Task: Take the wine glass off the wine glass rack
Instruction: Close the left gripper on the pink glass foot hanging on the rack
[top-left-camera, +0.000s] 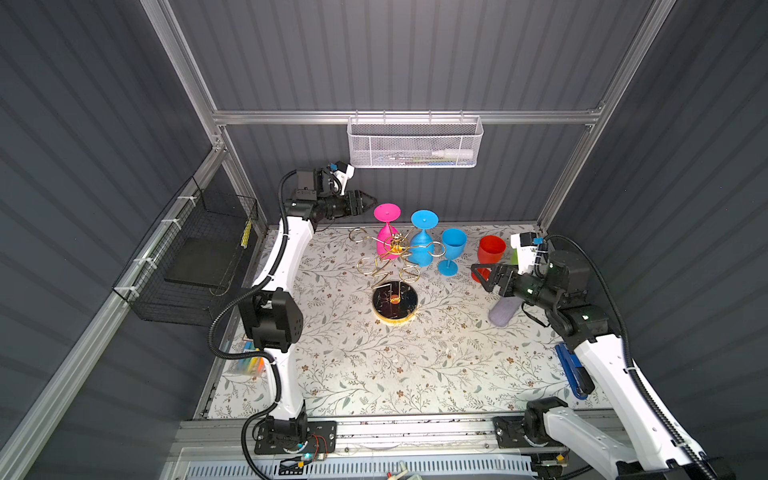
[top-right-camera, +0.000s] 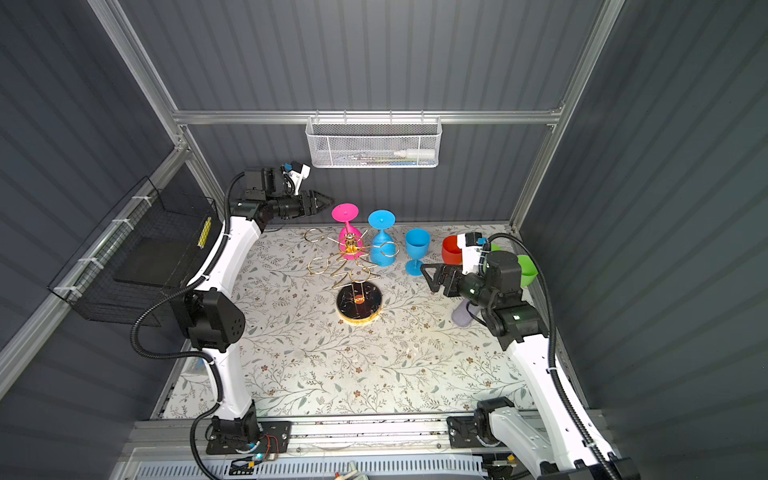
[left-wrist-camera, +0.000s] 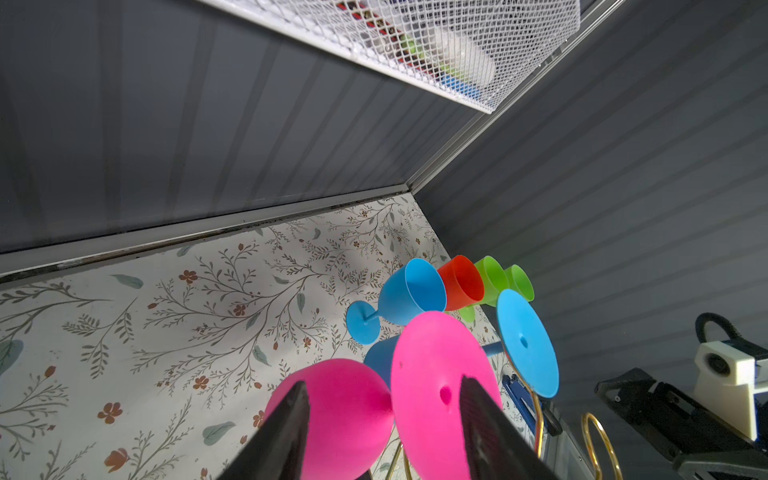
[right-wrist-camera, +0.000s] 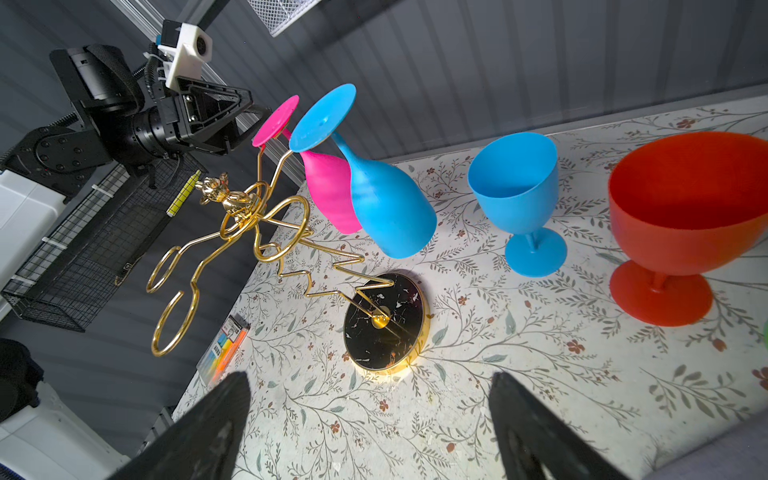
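The wine glass rack (top-left-camera: 394, 301) is gold wire on a round black base, mid-table. A pink wine glass (top-left-camera: 386, 213) and a blue wine glass (top-left-camera: 422, 249) hang upside down from its far arms. My left gripper (top-left-camera: 369, 203) is open, level with the pink glass's foot and just left of it. In the left wrist view, the left gripper (left-wrist-camera: 384, 386) has the pink foot (left-wrist-camera: 432, 365) and bowl showing between its fingers; no contact shows. My right gripper (top-left-camera: 478, 275) is open and holds nothing, high over the table to the right of the rack (right-wrist-camera: 384, 320).
A blue glass (top-left-camera: 453, 249) and a red glass (top-left-camera: 491, 248) stand upright right of the rack, with green cups (top-right-camera: 527, 266) behind the right arm. A purple object (top-left-camera: 503, 312) lies under the right wrist. A white mesh basket (top-left-camera: 413, 143) hangs on the back wall, and a black wire basket (top-left-camera: 199, 257) on the left wall.
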